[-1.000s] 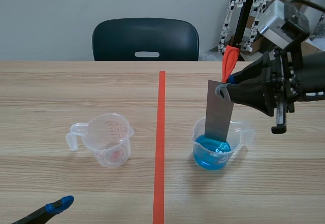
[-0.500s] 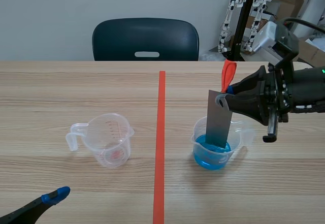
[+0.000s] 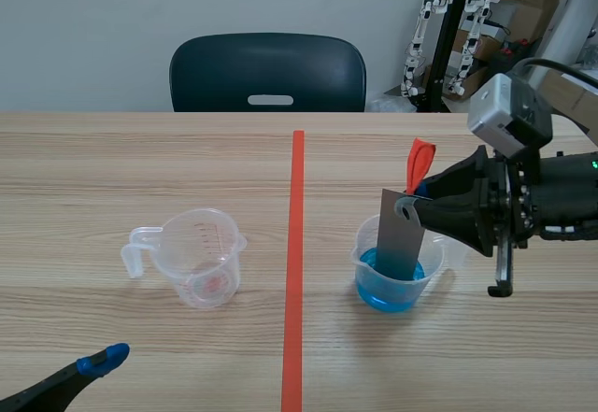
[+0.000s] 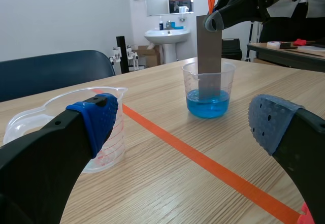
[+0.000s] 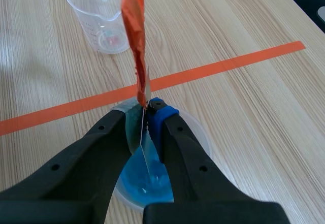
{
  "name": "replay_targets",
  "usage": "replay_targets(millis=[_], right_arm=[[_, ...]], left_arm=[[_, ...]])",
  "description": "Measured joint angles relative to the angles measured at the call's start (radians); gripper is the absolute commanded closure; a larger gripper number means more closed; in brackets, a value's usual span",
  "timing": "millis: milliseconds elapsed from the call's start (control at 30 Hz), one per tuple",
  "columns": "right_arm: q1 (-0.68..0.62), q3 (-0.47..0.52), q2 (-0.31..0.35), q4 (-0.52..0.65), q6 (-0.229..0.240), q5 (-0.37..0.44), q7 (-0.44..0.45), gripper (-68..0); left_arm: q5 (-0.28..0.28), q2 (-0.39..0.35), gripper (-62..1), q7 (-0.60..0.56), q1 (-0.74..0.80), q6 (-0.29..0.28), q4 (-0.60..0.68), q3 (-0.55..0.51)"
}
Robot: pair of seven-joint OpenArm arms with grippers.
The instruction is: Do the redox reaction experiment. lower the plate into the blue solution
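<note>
the right gripper (image 3: 419, 195) is pinching the grey plate (image 3: 400, 236) by its top edge while the plate's lower end is dipping into the blue solution (image 3: 388, 295) in the clear cup (image 3: 364, 248), likely needing just a slow, straight descent next.

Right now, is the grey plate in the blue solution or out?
In: the plate has its lower edge under the blue solution in the cup; the right gripper grips its top.

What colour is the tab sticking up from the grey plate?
The tab on the plate is orange-red, clearest in the right wrist view.
</note>
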Motion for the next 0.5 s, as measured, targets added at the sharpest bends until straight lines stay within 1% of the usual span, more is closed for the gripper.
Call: replay_targets(millis=[233,400,500], right_arm=[[-0.028,0.000,-0.002,-0.006,0.000,-0.020,0.071,-0.6],[-0.041,0.000,-0.002,-0.037,0.000,-0.082,0.138,-0.6],[-0.047,0.000,-0.002,-0.055,0.000,-0.100,0.166,-0.6]], left_arm=[[0.000,0.000,-54.2,0.000,0.000,0.000,0.000,0.000],[0.000,0.000,-54.2,0.000,0.000,0.000,0.000,0.000],[0.000,0.000,-54.2,0.000,0.000,0.000,0.000,0.000]])
